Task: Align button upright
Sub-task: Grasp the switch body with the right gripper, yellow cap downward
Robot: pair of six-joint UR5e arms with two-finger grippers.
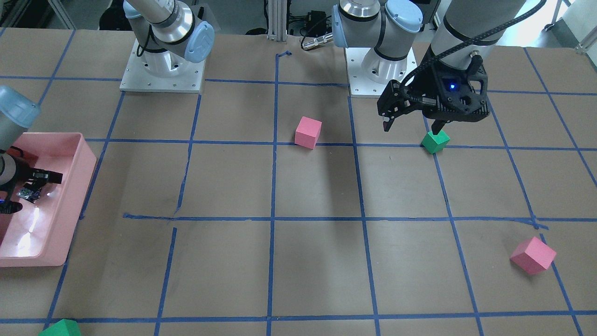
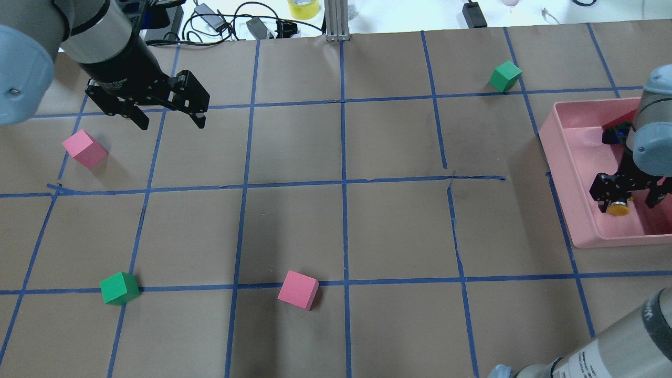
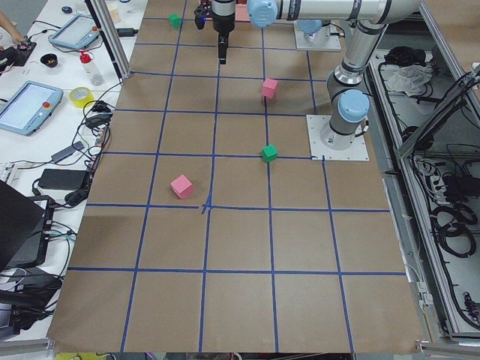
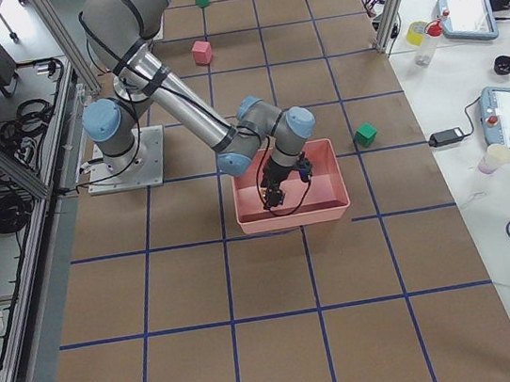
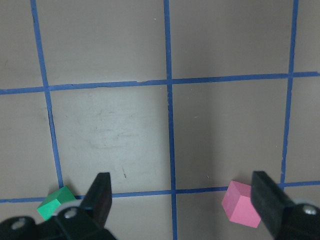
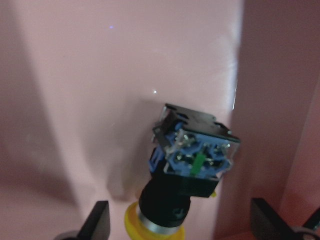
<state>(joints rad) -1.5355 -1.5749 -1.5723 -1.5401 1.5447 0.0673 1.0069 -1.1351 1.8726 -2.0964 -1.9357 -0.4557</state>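
The button [image 6: 192, 165] lies tilted on the floor of the pink bin [image 2: 572, 210]. Its yellow cap [image 2: 618, 208] is at the near end, and the boxy base with blue terminals points away. My right gripper [image 2: 626, 199] is open inside the bin. Its fingers [image 6: 100, 222] stand wide on either side of the cap and black neck, without touching them. In the front-facing view the button [image 1: 28, 195] shows dimly under that gripper. My left gripper [image 2: 170, 119] is open and empty, held above the table far from the bin; it also shows in the front-facing view [image 1: 411, 127].
Two pink cubes [image 2: 84, 149] [image 2: 298, 290] and two green cubes [image 2: 119, 288] [image 2: 505, 76] lie scattered on the brown taped table. One green cube [image 1: 435, 141] sits far below the left gripper, off to one side. The bin's walls [image 6: 270, 100] close in around the button.
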